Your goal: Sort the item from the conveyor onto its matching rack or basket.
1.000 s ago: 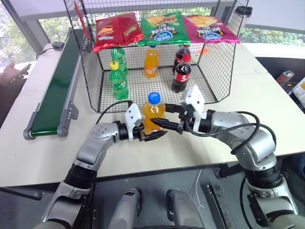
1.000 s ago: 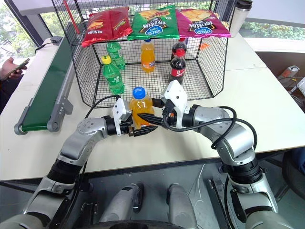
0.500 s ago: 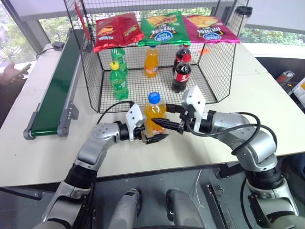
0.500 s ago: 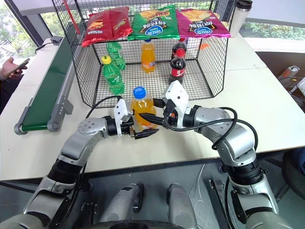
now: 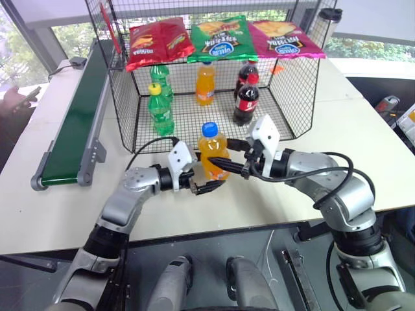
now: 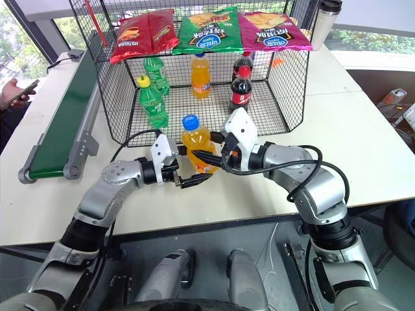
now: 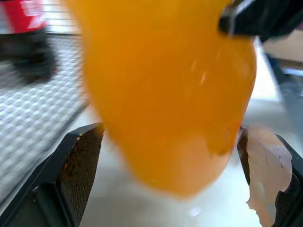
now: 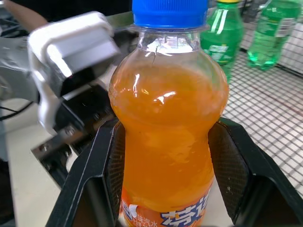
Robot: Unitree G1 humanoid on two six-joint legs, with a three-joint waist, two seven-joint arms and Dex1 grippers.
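From the head views, the small clear orange-soda bottle with a blue cap (image 5: 213,153) is off the long dark green conveyor belt (image 5: 72,120) and not yet in the large black wire-mesh cage (image 5: 214,103), just before its front edge. The right gripper (image 5: 220,164) pinches it; the left gripper (image 5: 209,187), clamped a second ago, now stands spread below. The right wrist view shows pads (image 8: 226,165) pressing the bottle's sides.

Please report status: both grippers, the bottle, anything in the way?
Left gripper open, off bottle. Right gripper shut on orange bottle, lifted before cage. Nothing blocking.
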